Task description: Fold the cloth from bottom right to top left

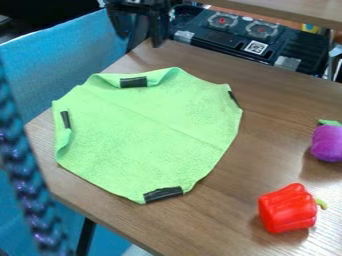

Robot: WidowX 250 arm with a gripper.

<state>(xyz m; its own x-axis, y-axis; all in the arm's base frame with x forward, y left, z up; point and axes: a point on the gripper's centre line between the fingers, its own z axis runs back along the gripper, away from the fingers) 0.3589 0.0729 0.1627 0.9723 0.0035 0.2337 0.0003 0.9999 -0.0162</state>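
Cloth [147, 130] lies spread on the worktop [227, 215], L of the red pepper [288, 209], w/ the tool [140, 40] open & empty beyond its top edge, so a shallow pinch near the bottom black patch [163, 194] could slip, or a low drag could bunch it vs. folding.

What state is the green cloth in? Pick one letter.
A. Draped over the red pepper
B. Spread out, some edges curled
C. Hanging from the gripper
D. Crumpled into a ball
B: the green cloth lies open on the table, its top and left edges curling.
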